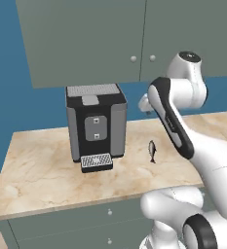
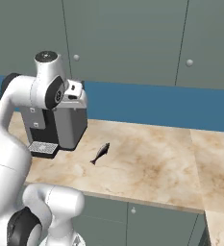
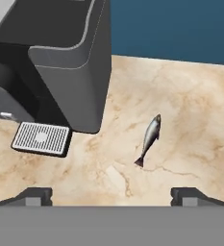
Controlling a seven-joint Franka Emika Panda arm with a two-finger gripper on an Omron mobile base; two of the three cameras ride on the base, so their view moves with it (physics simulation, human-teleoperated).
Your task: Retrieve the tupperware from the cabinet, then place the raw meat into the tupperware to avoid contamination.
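Marble counter [image 3: 190, 96]: one fish [image 3: 149, 139], one coffee machine [image 3: 65, 67].

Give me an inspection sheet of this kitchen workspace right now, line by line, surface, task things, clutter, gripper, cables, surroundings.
Surface: beige marble-look counter, level.
Job's things: tiny dark grey fish with forked tail lies flat on the counter, apart from the machine; grey-green wall cabinet with round pale knobs has its doors closed; tupperware: nothing seen.
Clutter: black and grey boxy coffee machine stands upright, its grated drip tray at its foot.
Grippers: gripper hangs above the counter, jaws wide open, holding nothing.
Cables: nothing seen.
Surroundings: blue wall; grey-green drawer fronts below the counter.
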